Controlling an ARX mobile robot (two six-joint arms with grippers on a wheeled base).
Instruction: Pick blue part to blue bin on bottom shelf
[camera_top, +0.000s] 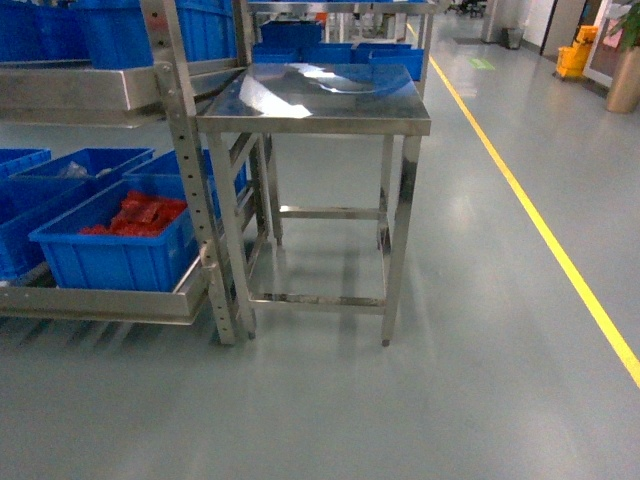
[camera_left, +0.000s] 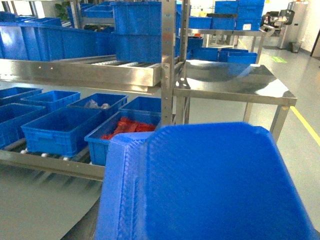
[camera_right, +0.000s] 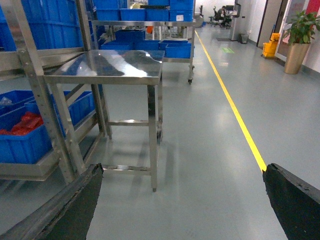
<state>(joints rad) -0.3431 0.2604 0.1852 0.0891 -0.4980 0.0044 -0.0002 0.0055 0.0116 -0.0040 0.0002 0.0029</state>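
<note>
The blue part (camera_left: 210, 185), a large ribbed blue plastic piece, fills the lower half of the left wrist view and hangs above the floor. It hides my left gripper's fingers, which hold it. The bottom shelf (camera_left: 50, 162) lies ahead to the left, its steel front rail (camera_top: 100, 300) low in the head view. Several blue bins stand on it: an empty one (camera_left: 60, 130) and one with red pieces (camera_top: 115, 255). My right gripper (camera_right: 182, 205) is open over bare floor, its dark fingers (camera_right: 65, 210) wide apart with nothing between them. Neither gripper shows in the head view.
A small square steel table (camera_top: 315, 100) stands right of the rack post (camera_top: 195, 190). The upper shelf (camera_top: 70, 95) carries more blue bins. A yellow floor line (camera_top: 540, 230) runs along the right. A potted plant (camera_right: 297, 40) and yellow bucket (camera_right: 271, 47) stand far back.
</note>
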